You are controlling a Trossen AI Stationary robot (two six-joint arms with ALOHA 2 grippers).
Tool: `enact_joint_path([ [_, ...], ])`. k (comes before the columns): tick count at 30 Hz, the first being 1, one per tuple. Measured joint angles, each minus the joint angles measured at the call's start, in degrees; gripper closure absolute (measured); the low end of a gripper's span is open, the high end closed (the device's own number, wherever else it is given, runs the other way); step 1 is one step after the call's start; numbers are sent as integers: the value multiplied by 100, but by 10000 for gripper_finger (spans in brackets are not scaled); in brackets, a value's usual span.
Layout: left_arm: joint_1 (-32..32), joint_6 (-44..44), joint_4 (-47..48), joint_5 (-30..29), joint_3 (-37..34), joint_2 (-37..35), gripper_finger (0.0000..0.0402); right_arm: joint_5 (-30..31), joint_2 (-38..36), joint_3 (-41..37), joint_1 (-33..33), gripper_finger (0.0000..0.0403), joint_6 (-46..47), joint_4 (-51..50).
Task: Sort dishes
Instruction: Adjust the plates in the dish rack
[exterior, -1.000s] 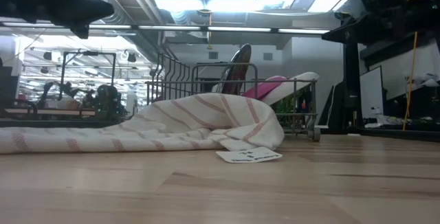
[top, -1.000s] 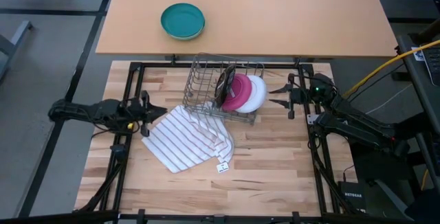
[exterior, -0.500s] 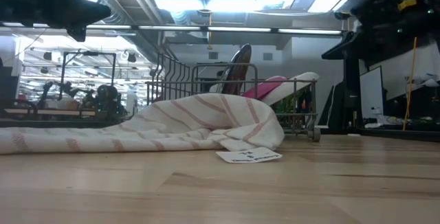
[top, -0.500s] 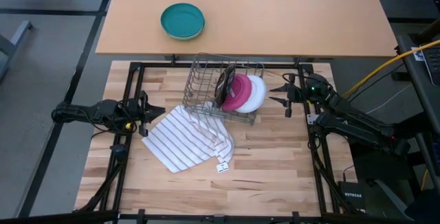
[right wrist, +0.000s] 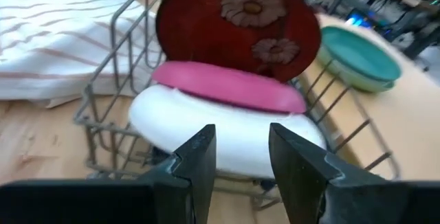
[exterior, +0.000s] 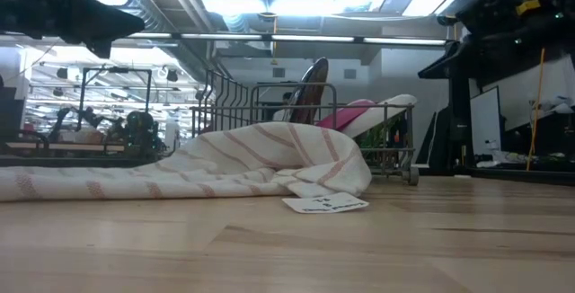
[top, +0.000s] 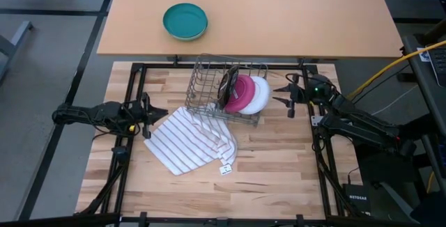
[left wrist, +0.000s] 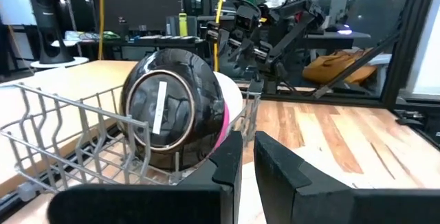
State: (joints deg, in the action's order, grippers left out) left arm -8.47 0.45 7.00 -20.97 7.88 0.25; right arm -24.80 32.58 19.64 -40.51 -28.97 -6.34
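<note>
Three round plates on edge in a wire rack, dark red plate (right wrist: 237, 28) with flower print leftmost, magenta-pink plate (right wrist: 230, 86) leaning against it, whitish-bottomed plate (right wrist: 227, 138) rightmost, tilted, all touching

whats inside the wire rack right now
Three plates sit in the wire rack: dark red plate upright, magenta plate and whitish plate leaning against it. The striped cloth hides its lower corner.

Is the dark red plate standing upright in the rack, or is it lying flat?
Upright. The dark red plate stands on edge in the wire rack, while the pink plate leans lower against it.
</note>
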Motion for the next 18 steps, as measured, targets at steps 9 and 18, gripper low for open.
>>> enact_joint_path([
  [9, 0, 37, 14, -75, 0, 0, 371, 279, 316, 1, 0, 265, 2, 1340],
  [18, 0, -4, 14, -75, 0, 0, 371, 276, 1838, 638, 2, 265, -296, 1404],
])
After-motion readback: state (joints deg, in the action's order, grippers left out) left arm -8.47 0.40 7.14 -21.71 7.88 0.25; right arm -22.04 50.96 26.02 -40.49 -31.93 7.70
